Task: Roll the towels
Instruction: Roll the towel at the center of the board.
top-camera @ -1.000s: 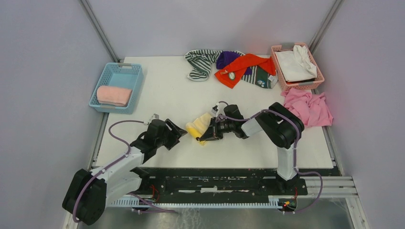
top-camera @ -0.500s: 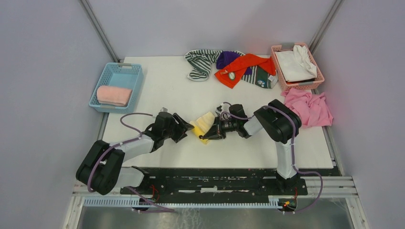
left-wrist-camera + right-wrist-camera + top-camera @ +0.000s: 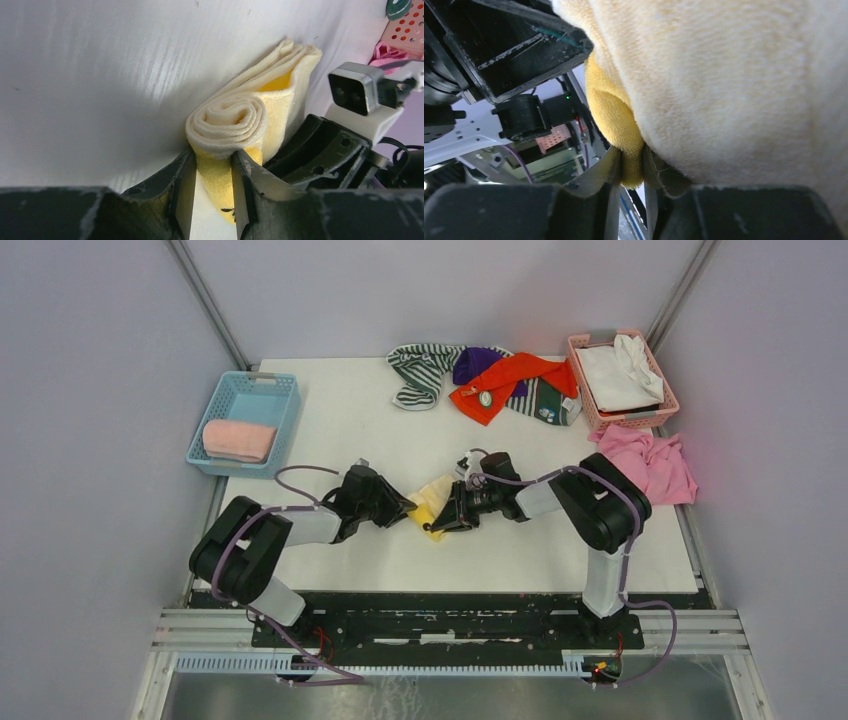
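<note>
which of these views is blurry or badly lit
Top view: sharp and evenly lit. Left wrist view: a dark shadow falls across the table beside the yellow towel. Right wrist view: the towel sits so close that it fills most of the frame, soft and fuzzy.

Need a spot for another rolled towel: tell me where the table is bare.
Bare: table between blue basket and striped towel, and near-right corner by pink cloth. Crowded: far-right towel pile, and around yellow towel.
</note>
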Tool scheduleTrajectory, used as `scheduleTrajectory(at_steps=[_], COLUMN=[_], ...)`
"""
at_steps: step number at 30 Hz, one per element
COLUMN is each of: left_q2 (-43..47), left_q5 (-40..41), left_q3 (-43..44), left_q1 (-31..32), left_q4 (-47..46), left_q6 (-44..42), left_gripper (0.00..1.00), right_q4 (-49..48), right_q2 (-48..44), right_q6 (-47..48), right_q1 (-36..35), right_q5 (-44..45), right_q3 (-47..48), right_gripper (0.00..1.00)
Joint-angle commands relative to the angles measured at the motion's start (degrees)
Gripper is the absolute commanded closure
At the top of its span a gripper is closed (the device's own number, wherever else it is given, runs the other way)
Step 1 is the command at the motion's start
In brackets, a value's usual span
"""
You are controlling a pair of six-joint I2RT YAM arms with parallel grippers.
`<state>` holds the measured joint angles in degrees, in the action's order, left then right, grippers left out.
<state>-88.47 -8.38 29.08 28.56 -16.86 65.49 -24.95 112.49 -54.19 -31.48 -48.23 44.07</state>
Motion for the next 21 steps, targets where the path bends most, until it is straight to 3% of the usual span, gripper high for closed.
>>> scheduleTrajectory(at_steps=[1, 5, 12, 21], left_q2=[-3.1, -2.4, -1.8, -0.9], left_q5=[6.2, 9.4, 11.2, 11.8], left_q3=[0.6, 1.3, 2.6, 3.5], left_q1=[0.8, 0.9, 1.7, 2.7], left_q4=[10.1, 14.8, 17.9, 19.6], left_q6=[-1.2, -0.5, -0.5, 0.1], left_gripper=[0.62, 0.64, 0.65, 0.65], right_q4=[17.0, 27.3, 44.6, 41.5], right_q2=[-4.5, -12.7, -25.4, -27.3], right_q6=[12.1, 19.4, 33.6, 45.0], right_q1=[-0.6, -2.4, -8.3, -24.2], right_q5=[10.8, 17.2, 33.6, 59.6], right_q3=[0.1, 1.5, 8.0, 12.6], right_gripper=[0.69, 0.55, 0.45, 0.43])
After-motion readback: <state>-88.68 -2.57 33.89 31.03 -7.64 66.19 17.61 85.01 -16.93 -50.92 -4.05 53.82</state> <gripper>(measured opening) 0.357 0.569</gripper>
